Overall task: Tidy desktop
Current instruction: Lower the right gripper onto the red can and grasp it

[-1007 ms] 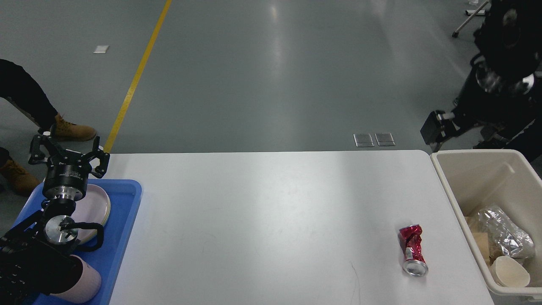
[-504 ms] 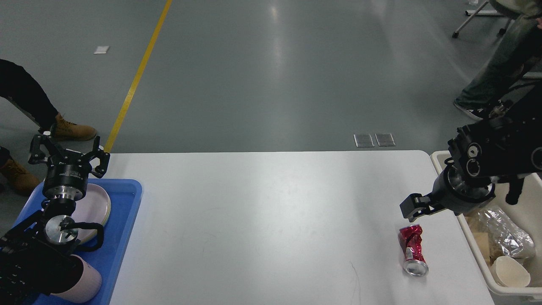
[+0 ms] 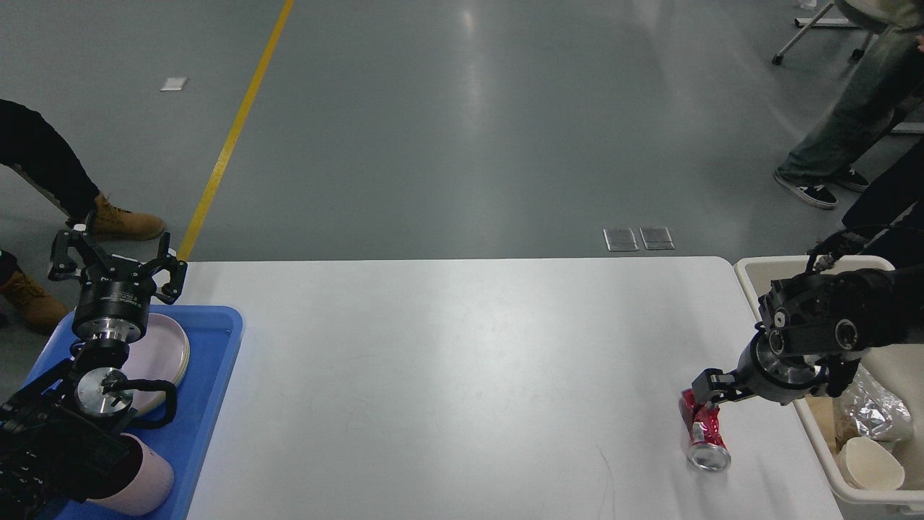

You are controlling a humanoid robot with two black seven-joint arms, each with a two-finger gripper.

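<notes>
The white desktop [image 3: 462,375] fills the lower view. A crushed red can [image 3: 704,432] lies on it near the right front, its silver end toward me. My right gripper [image 3: 711,393] reaches in from the right and sits low over the can's far end, touching or just above it. Its dark fingers blend together, so I cannot tell how they stand. My left gripper [image 3: 114,260] is open and holds nothing, raised over the far end of the blue tray [image 3: 216,361] at the left.
The blue tray holds a pale pink plate [image 3: 164,354] and a pink cup [image 3: 148,484] on its side. A cream bin [image 3: 751,289] at the desktop's right edge holds a foil bag [image 3: 873,404] and a paper cup [image 3: 870,462]. People's legs stand beyond both far corners.
My right arm has swung down from high at the far right, over the bin, to the can. The left arm has not moved. The can lies where it was.
</notes>
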